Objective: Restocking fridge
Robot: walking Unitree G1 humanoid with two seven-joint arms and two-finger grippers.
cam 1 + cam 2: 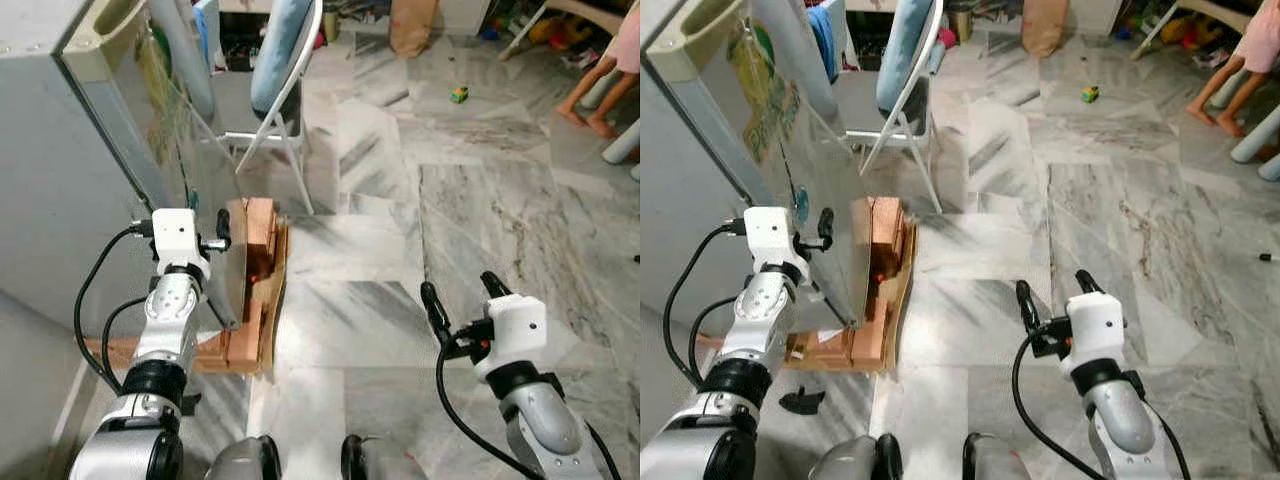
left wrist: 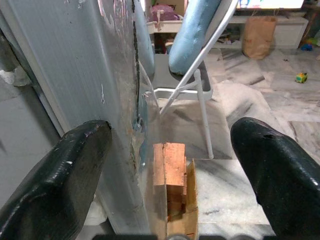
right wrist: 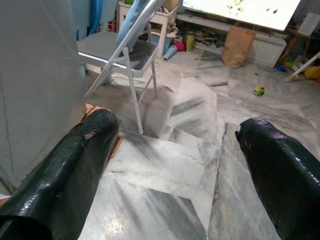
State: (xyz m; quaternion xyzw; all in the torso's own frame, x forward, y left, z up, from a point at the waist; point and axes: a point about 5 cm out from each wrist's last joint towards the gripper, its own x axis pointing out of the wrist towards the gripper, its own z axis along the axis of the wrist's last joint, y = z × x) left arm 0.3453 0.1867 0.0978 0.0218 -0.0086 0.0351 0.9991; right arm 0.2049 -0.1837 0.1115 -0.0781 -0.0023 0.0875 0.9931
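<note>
Left tool (image 1: 205,232) is up at the edge of the tall grey fridge door (image 1: 140,130), its two black fingers (image 2: 55,185) spread wide on either side of that edge, gripping nothing. Just beyond the door's foot sits a stack of reddish wooden blocks (image 1: 258,240) on brown cardboard (image 1: 272,300). Right tool (image 1: 462,295) hovers over the grey marble floor (image 1: 480,200), fingers (image 3: 280,170) wide apart and empty. A white folding chair with a blue cushion (image 1: 280,70) stands behind, and a small green toy car (image 1: 459,94) lies farther off.
</note>
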